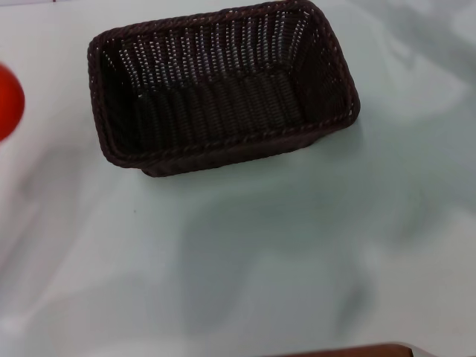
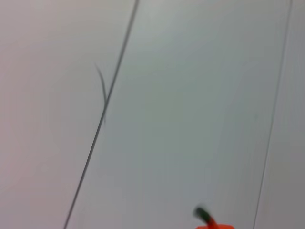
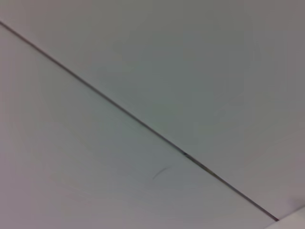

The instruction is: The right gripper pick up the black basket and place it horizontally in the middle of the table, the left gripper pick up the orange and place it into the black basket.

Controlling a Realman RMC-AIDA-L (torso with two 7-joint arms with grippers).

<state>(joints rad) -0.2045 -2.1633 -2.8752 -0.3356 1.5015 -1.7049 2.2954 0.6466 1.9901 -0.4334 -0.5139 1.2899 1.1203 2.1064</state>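
Observation:
The black basket [image 1: 223, 85] stands upright and empty on the white table [image 1: 297, 245], in the far middle of the head view, its long side running roughly left to right and slightly turned. The orange [image 1: 9, 100] is held up in the left gripper at the left edge of the head view, cut off by the frame, well left of the basket. In the left wrist view only the orange's top with its dark stem [image 2: 209, 220] shows at the picture's edge. Neither gripper shows in any view.
A dark brown edge [image 1: 349, 351] shows at the near side of the table. The wrist views show bare pale surface crossed by thin dark seam lines [image 2: 102, 114] [image 3: 143, 123].

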